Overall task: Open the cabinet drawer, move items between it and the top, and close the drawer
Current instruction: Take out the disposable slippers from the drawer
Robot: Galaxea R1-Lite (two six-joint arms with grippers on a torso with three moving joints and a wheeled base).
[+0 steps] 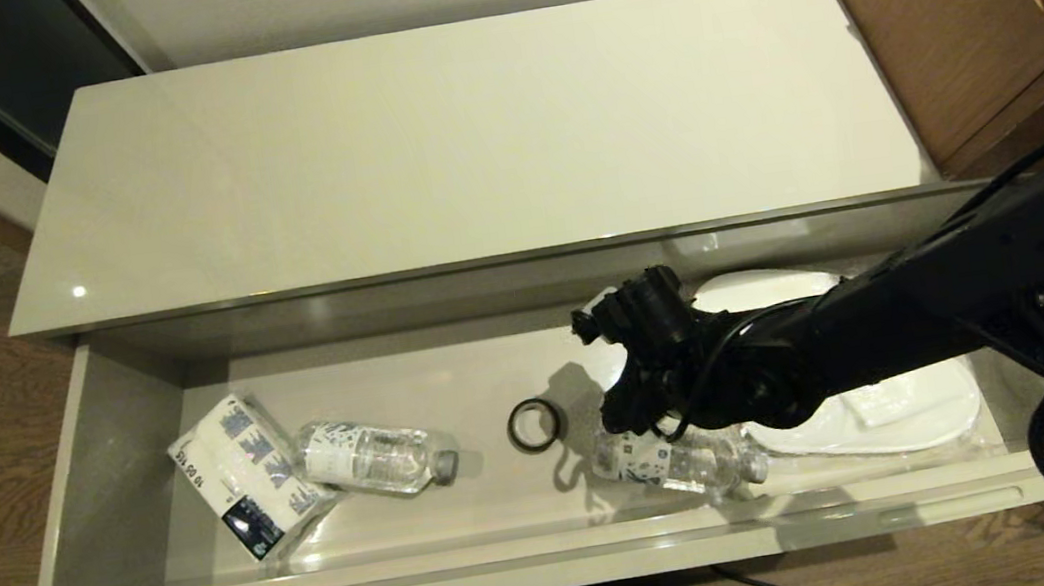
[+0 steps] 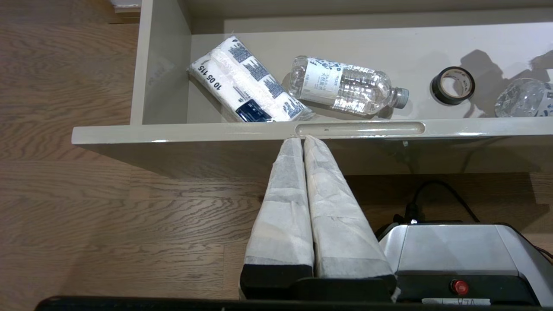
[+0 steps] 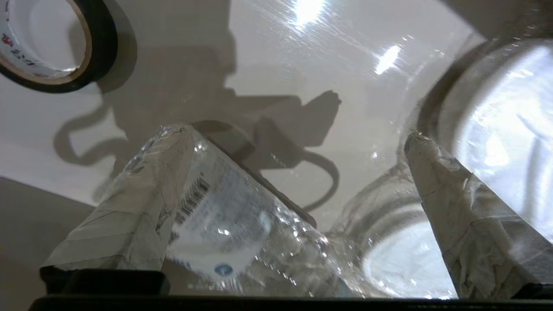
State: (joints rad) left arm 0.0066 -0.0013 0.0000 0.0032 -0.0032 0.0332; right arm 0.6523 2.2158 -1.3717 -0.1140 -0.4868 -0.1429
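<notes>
— What's in the cabinet drawer (image 1: pixel 101 469) from where you stand?

— It is pulled fully out. At its left end lies a tissue pack (image 1: pixel 247 475), and a water bottle (image 1: pixel 372 457) lies on its side against it. Below the front panel, outside the drawer, the left tool (image 2: pixel 301 139) sits with its taped fingers (image 2: pixel 285 190) pressed together, tips just under the oblong slot (image 2: pixel 360 128) in the rim.

— And the middle?

— A roll of black tape (image 1: pixel 534 424) lies flat on the drawer floor. Just right of it the right tool (image 3: pixel 285 134) reaches down into the drawer, fingers (image 3: pixel 142 194) spread wide over a second water bottle (image 1: pixel 675 462), which lies between them.

— Where are the slippers?

— At the right end of the drawer, two white slippers (image 1: pixel 900 405) in clear plastic, partly hidden under the right arm (image 1: pixel 889 325). The top (image 1: pixel 462 140) is behind, and a wood-grain surface (image 1: pixel 951 25) stands to its right.
</notes>
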